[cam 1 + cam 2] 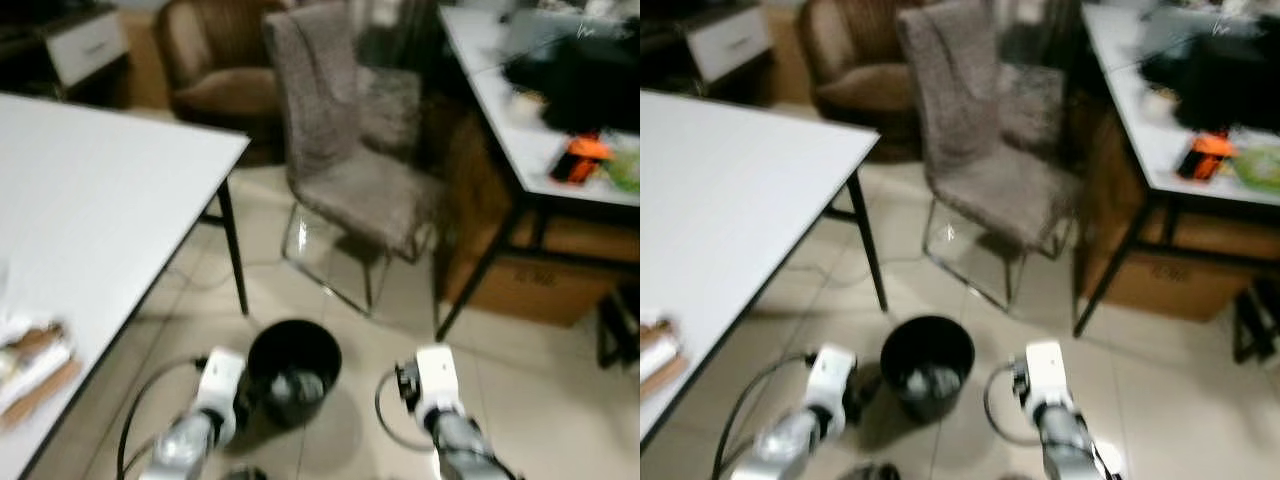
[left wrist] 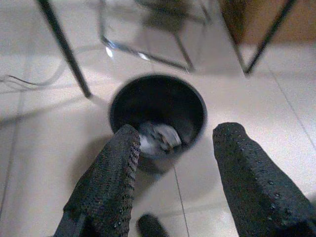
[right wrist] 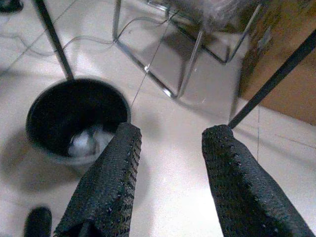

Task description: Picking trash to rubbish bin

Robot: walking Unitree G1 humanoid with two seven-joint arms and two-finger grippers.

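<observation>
Down on the floor between my two arms sits the black bin (image 1: 293,370), just in front of me, with crumpled pale trash (image 2: 159,137) already lying in its bottom. My left gripper (image 2: 173,163) hangs short of the near rim, fingers spread wide with nothing between them; the bin mouth lies straight ahead of the fingertips. My right gripper (image 3: 170,168) is also wide open and empty, but the bin sits off to its inner side, so the left arm is the nearer one to the bin.

What the next pick turns on, I judge, is the stuff on the white table (image 1: 90,200) to my left: some brown and white wrappers or sticks (image 1: 35,365) lie at its near edge, well apart from both grippers and higher than they hang. Blur is heavy there, so I can't say for sure it's trash or which way its long axis runs, though it looks to lie roughly along the table edge. Left arm is on that side, so it is the likelier one to reach.

Grey chair (image 1: 350,150) stands beyond the bin, out of the way.
</observation>
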